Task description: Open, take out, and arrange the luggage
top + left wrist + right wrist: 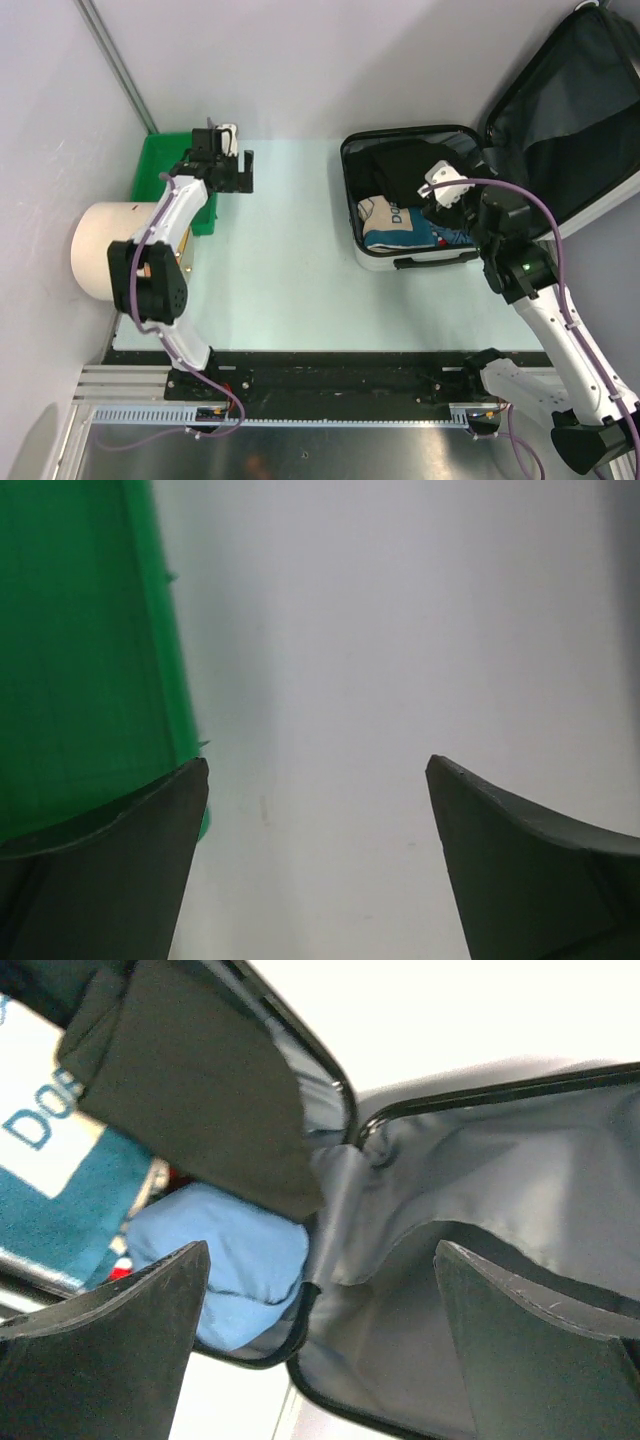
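Note:
The luggage [370,258] lies open at the right of the table, its lid [580,110] with dark grey lining leaning back to the right. Inside lie a black garment [400,165], a blue and white folded item [395,225] and a light blue one [235,1260]. My right gripper [447,195] is open and empty, hovering over the luggage's right edge by the hinge [345,1195]. My left gripper [228,165] is open and empty over the bare table beside the green tray [165,165].
A cream cylinder [100,248] stands at the left edge, in front of the green tray, whose wall shows in the left wrist view [80,650]. Pale walls close in the left and back. The table [290,270] between the arms is pale.

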